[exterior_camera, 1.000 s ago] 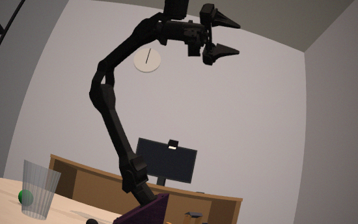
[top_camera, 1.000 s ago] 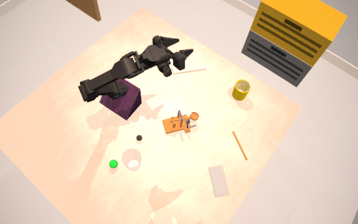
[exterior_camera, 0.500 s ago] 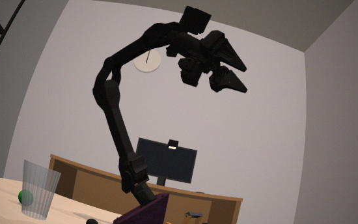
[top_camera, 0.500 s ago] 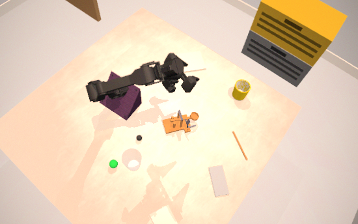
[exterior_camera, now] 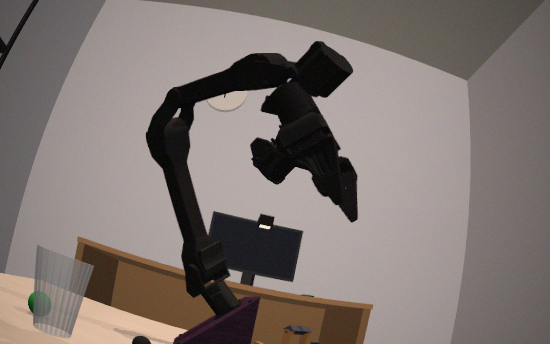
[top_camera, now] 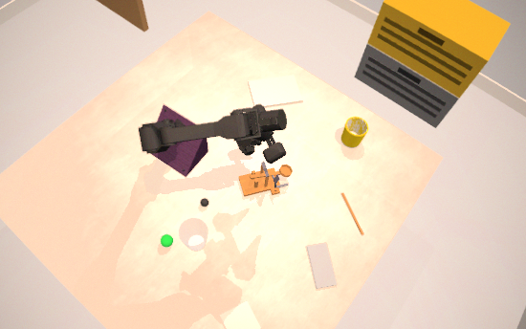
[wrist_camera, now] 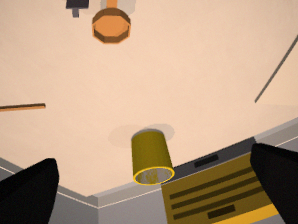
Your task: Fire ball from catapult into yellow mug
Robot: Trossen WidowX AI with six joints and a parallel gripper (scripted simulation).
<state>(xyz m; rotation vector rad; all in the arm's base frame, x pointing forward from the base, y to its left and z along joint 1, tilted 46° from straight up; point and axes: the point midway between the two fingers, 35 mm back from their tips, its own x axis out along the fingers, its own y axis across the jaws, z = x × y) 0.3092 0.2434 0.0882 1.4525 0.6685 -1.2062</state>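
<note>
A green ball [top_camera: 166, 240] [exterior_camera: 31, 303] and a smaller black ball [top_camera: 204, 202] [exterior_camera: 141, 341] lie on the table. The orange catapult [top_camera: 251, 186] stands mid-table, its round cup [top_camera: 285, 170] [wrist_camera: 111, 27] toward the mug's side and empty in the wrist view. The yellow mug [top_camera: 352, 138] [wrist_camera: 149, 149] stands upright at the right in the top view. My gripper [top_camera: 259, 151] [exterior_camera: 314, 201] [wrist_camera: 157, 161] is open and empty, high above the table. It points down, beside the catapult in the top view. Most of the catapult is out of frame in the exterior view.
A clear tumbler [top_camera: 193, 230] [exterior_camera: 65, 295] stands beside the green ball. An orange stick [top_camera: 352, 213] [wrist_camera: 22, 107] and a grey slab [top_camera: 321, 266] lie at the right. A pale flat panel [top_camera: 274, 91] lies behind the arm. A purple wedge [top_camera: 186, 158] supports the arm.
</note>
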